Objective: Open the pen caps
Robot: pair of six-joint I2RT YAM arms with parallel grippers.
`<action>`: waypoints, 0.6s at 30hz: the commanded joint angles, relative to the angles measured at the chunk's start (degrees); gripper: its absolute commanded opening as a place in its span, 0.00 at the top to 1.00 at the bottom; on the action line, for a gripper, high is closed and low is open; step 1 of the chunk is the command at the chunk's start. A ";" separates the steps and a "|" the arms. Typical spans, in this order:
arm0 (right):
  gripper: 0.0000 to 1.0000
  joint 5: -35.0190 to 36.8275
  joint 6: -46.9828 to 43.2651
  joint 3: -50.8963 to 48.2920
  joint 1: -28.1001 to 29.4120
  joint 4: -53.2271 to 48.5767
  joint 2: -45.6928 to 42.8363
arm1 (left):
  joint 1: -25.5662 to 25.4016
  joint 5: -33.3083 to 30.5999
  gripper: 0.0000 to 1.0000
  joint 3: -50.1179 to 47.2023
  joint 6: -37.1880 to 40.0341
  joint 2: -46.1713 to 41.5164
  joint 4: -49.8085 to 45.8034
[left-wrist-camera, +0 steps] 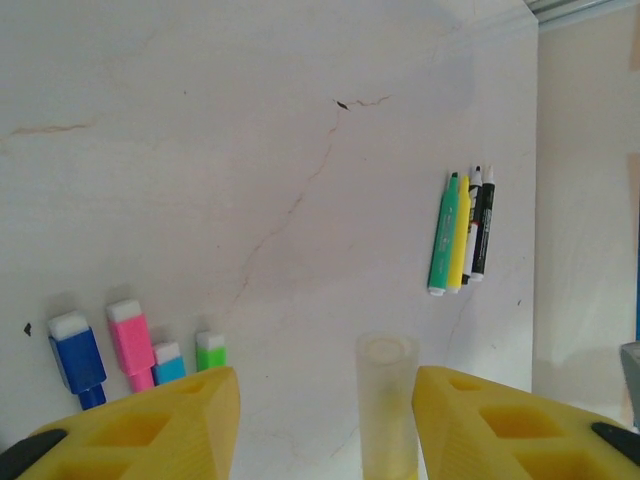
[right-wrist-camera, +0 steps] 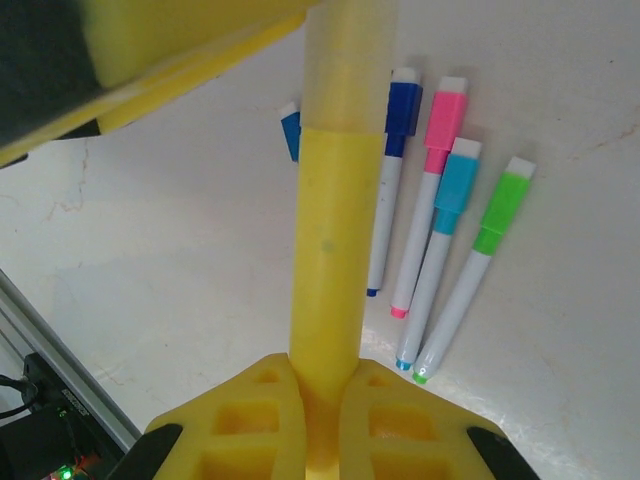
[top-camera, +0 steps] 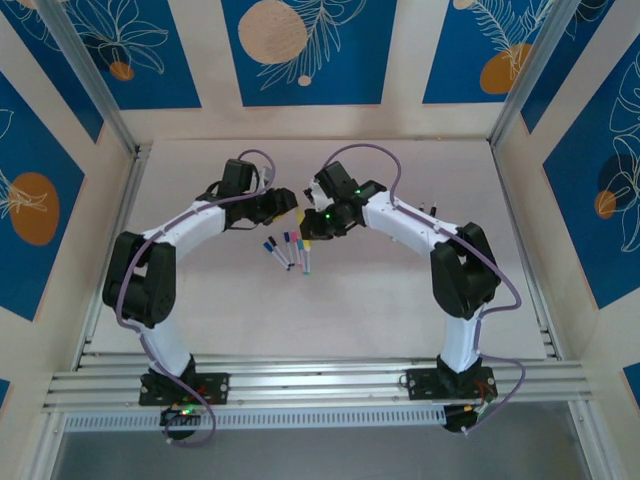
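Left arm (top-camera: pixel 175 240): folded at the elbow, reaching from the near left of the tabletop (top-camera: pixel 400 310) toward its middle, wrist turned rightward

Left gripper (left-wrist-camera: pixel 325 392): parted, straddling the cap, grasping nothing; one pad just beside the cap, the other clearly apart from it

Cap (left-wrist-camera: pixel 388 400): clear and frosted, seated on the yellow pen, closed end pointing into the left gripper; nearer to that gripper than to the right one

Yellow pen (right-wrist-camera: pixel 325 250): lifted off the tabletop above its middle, long axis running left to right from one gripper to the other, capped end left, tail end right

Small pens (top-camera: pixel 287 250): white-barrelled, flat on the tabletop near its middle, side by side below the held pen; dark blue cap (right-wrist-camera: pixel 403 108), pink cap (right-wrist-camera: pixel 445 118), cyan cap (right-wrist-camera: pixel 458 180), green cap (right-wrist-camera: pixel 502 212) all on; a further blue one half hidden behind the held pen

Right gripper (right-wrist-camera: pixel 320 388): clenched on the yellow pen's tail

Right arm (top-camera: pixel 455 260): mirrored fold, reaching from the near right toward the middle

Longer pens (left-wrist-camera: pixel 460 235): green, yellow and two black-and-white, side by side toward the right of the tabletop, well apart from both grippers

Judged next: closing the left pads on the cap, then a straight pull along the pen's axis, away from the right gripper
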 commanded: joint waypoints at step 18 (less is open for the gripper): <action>1.00 -2.14 -1.14 4.09 1.57 -0.88 2.29 | -1.05 3.75 1.00 0.67 -3.28 2.24 3.80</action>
